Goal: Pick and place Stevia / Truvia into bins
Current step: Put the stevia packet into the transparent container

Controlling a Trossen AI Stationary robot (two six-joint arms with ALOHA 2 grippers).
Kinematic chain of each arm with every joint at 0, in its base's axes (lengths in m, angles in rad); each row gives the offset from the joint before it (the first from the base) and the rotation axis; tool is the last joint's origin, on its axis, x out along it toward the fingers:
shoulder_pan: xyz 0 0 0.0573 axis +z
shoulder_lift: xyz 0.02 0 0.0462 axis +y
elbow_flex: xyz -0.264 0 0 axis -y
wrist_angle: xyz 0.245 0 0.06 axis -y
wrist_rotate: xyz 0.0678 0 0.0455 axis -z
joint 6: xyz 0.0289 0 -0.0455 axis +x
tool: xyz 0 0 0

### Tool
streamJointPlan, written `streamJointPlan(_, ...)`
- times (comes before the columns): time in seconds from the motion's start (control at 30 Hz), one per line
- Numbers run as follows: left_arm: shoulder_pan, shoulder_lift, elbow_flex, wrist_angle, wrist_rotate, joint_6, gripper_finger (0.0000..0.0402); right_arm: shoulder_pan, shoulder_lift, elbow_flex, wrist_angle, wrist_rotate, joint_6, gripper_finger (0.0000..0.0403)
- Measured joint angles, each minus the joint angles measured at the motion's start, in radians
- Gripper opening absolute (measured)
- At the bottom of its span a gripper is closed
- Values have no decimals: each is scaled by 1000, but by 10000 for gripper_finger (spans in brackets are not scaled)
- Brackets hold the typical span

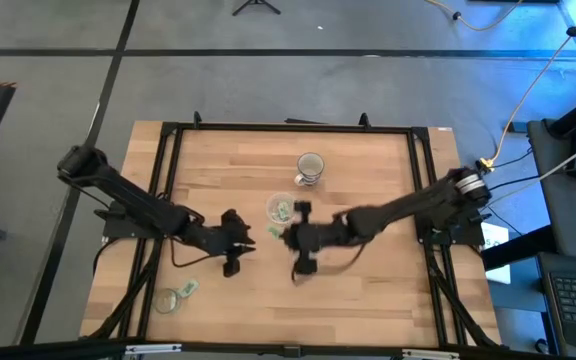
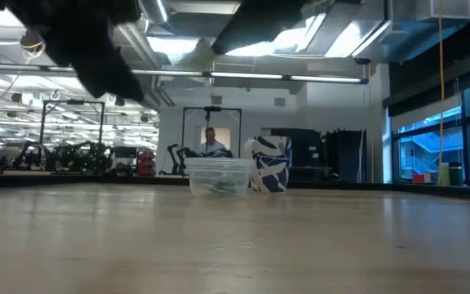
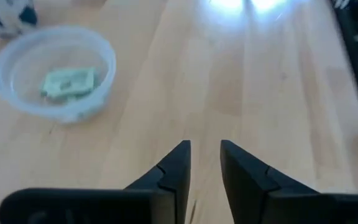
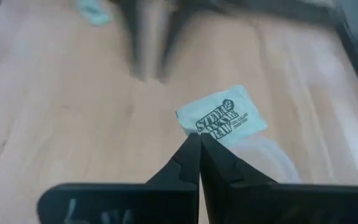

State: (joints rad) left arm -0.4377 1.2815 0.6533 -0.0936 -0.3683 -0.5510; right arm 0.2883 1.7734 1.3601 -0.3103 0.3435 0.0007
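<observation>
A: What is closest to you?

B: My right gripper (image 4: 199,142). Its tips are pinched together on the corner of one Stevia sachet (image 4: 222,117), pale green and white with dark print. I am carrying it clear of the table (image 1: 368,290), near the middle.

A: Where is that seen from above?

B: My right gripper (image 1: 290,232) sits just beside the clear bin (image 1: 280,209), on its near side. The sachet itself is visible from up there as a small pale green patch close to the rim.

A: And your other side?

B: My left gripper (image 3: 204,155) hovers over bare wood, its fingers a narrow gap apart with nothing between them. From above it (image 1: 236,238) is a little to the left of the right one.

A: What is in the bin?

B: Past my left fingers (image 3: 178,163) I see the bin (image 3: 55,71) with at least one green sachet (image 3: 69,82) lying flat on its bottom.

A: Anything else on the table?

B: Toward the near left corner a loose sachet (image 1: 187,289) lies just beside a small flat clear round piece (image 1: 168,300). Farther back, beyond the bin, stands a darker round cup (image 1: 310,167). From table height, a person (image 2: 211,141) shows far behind in the room.
</observation>
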Motion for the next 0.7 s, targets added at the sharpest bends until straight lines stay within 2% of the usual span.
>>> streamJointPlan(0.07,1,-25,0,6,-1,17,84,-45,-37,0,-61,-26,84,5)
streamJointPlan(0.2,2,-44,0,20,-8,34,82,-133,-61,0,-95,-163,211,5)
streamJointPlan(0.33,3,-43,0,21,-14,33,80,-197,-38,-1,-100,-272,253,5)
streamJointPlan(0.7,3,-42,0,22,-23,19,78,-261,104,-1,-99,-262,172,5)
